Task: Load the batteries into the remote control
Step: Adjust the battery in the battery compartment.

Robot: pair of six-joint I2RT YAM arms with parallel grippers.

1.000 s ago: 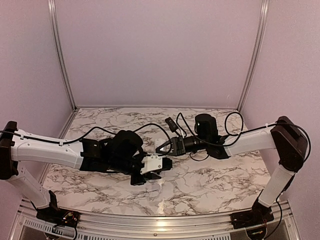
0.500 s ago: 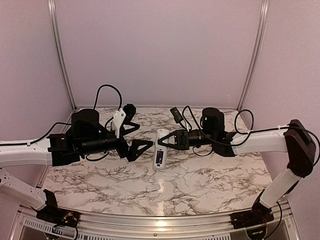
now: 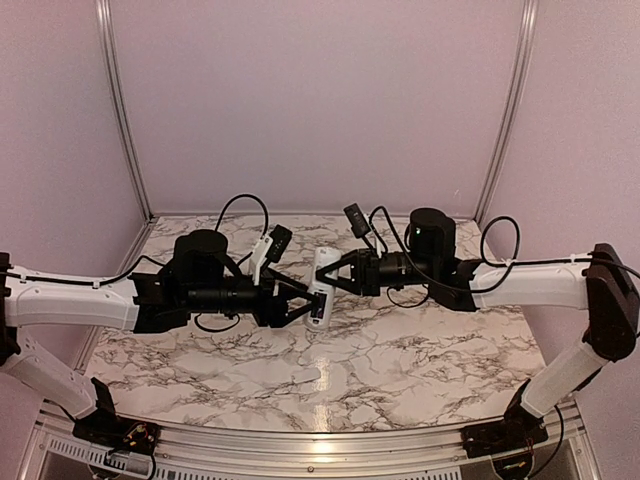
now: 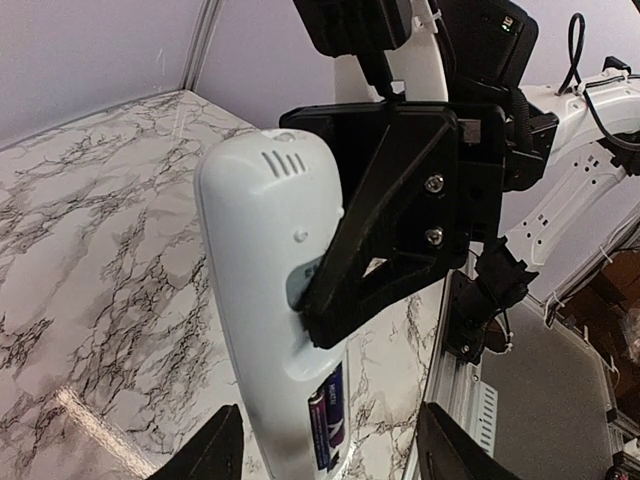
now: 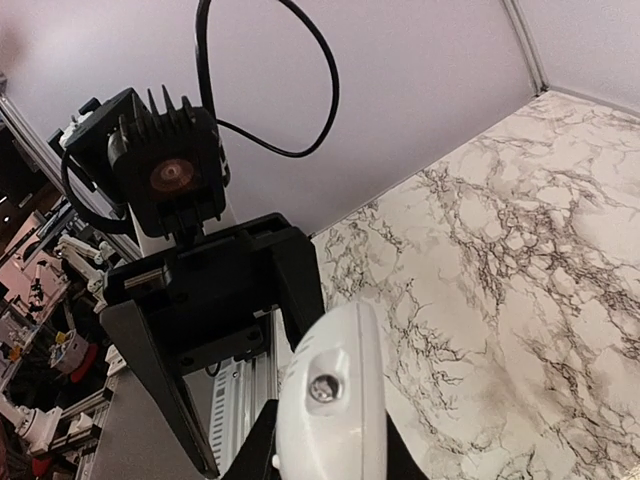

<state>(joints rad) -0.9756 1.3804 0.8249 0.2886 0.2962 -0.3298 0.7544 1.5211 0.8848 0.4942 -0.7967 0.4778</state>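
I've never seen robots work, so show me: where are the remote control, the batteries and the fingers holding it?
remote control (image 4: 250, 280), left wrist view, white shell.
batteries (image 4: 330, 425), left wrist view, dark cell in the compartment.
right fingers (image 4: 395, 200), left wrist view, black triangular finger's side.

**Left pincer closes on the remote**

A second ago the left pincer (image 3: 298, 308) hung low over the front of the worktop (image 3: 400, 370). It has since lifted, drawn back to the left, then advanced. Its spread fingers now flank the lower end of the remote control (image 3: 322, 285), which the right pincer (image 3: 340, 283) has raised slightly.
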